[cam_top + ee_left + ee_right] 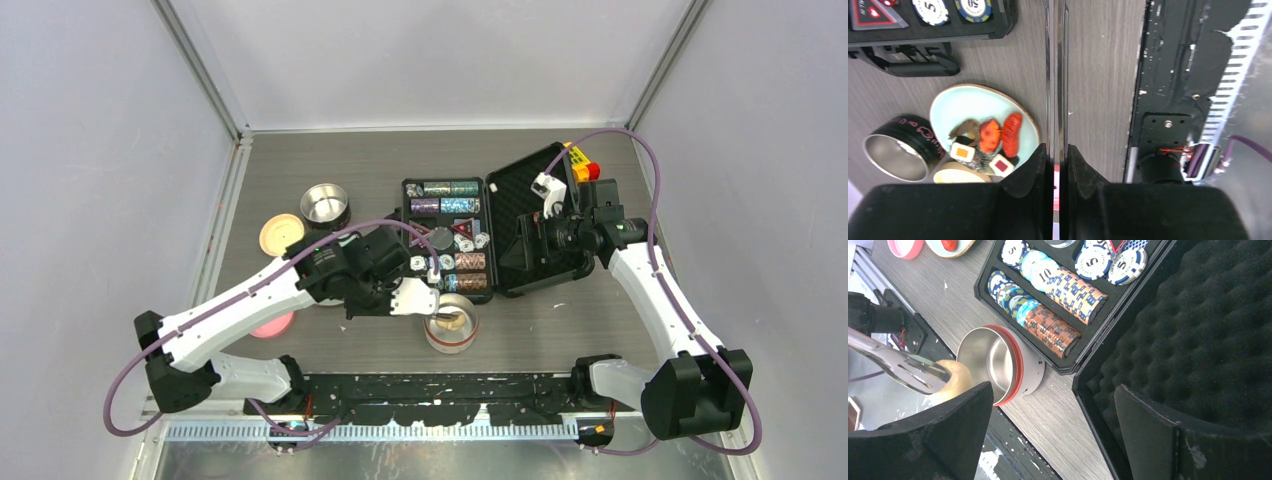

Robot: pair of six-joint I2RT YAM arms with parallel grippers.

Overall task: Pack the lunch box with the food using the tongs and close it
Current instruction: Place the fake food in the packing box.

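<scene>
My left gripper (425,300) (1055,150) is shut on the grey metal tongs (1055,75) (898,365). The tong tips pinch a round tan disc (955,380) (455,321) at the mouth of the pale-walled, red-rimmed lunch box tub (998,362) (451,338). The rest of the food lies on a mint-green plate (963,102): red-orange sausages (1011,132) and white blocks (1000,164) with coloured centres. A second steel tub (325,203) (898,155) stands open. A pink lid (272,325) and a cream lid (281,233) lie on the table. My right gripper (530,245) (1053,386) hangs open and holds nothing.
A black case of poker chips (445,245) (1058,305) lies open mid-table, its foam-lined lid (1208,330) under my right gripper. The black base rail (440,385) runs along the near edge. In the top view my left arm covers the plate.
</scene>
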